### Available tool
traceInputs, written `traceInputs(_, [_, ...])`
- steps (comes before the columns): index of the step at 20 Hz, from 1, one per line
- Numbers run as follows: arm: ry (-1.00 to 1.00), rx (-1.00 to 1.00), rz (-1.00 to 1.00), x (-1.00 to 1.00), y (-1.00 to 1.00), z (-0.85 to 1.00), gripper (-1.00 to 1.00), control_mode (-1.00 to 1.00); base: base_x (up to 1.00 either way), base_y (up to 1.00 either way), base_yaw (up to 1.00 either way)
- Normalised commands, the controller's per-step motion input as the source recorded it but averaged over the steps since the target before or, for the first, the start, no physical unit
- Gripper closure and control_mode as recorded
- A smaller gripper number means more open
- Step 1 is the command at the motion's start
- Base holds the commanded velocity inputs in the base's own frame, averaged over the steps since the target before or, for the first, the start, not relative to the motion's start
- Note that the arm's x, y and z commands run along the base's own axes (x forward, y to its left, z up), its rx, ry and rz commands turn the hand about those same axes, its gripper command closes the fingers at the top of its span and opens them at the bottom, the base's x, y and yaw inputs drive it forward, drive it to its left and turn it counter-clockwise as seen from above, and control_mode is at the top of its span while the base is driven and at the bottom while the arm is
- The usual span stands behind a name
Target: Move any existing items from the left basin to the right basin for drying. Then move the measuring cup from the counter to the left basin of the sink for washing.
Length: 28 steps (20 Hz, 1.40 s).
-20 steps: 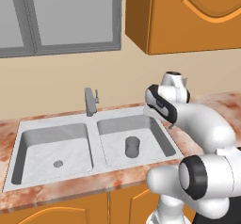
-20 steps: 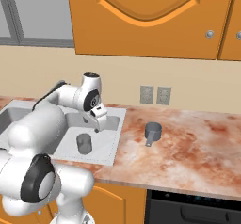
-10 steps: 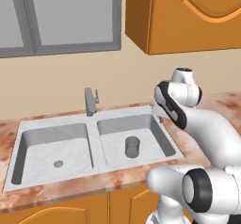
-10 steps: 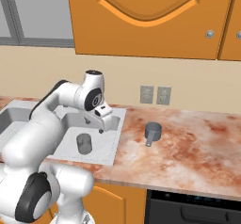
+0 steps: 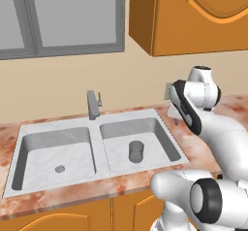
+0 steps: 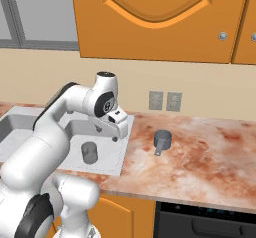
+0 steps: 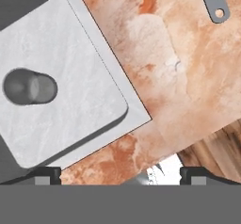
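Since the earlier frames the arm has swung rightward, away from the sink (image 5: 160,116) toward the worktop's (image 6: 200,157) open stretch. In the left base view the tumbler (image 5: 136,151) stands in the right basin (image 5: 116,152), and the left basin (image 5: 48,147) holds nothing, so step one looks done. In the right base view the pincer (image 6: 116,128), jaws apart and carrying nothing, hangs over the sink's right rim; the measuring cup (image 6: 162,138) sits just beyond, clear of obstacles. In the hand view its handle (image 7: 214,1) shows at the top edge, so the reach must continue that way.
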Motion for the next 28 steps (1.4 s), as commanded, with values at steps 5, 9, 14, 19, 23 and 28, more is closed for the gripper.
traceInputs(5, [0.00,0.00,0.06,-0.09,-0.42,0.06,-1.00,-1.00,0.00,0.00,0.00])
traceInputs(9, [0.00,0.00,0.08,-0.07,-0.49,0.00,-1.00,-1.00,0.00,0.00,0.00])
traceInputs(14, [0.00,0.00,0.07,-0.04,-0.50,0.00,-1.00,-1.00,0.00,0.00,0.00])
traceInputs(19, [0.00,0.00,0.09,0.00,-0.47,0.00,-1.00,-1.00,0.00,0.00,0.00])
traceInputs(23, [0.00,0.00,0.09,0.00,-0.37,0.00,-1.00,-1.00,0.00,0.00,0.00])
traceInputs(28, [0.00,0.00,0.11,0.00,-0.33,0.00,-1.00,-1.00,0.00,0.00,0.00])
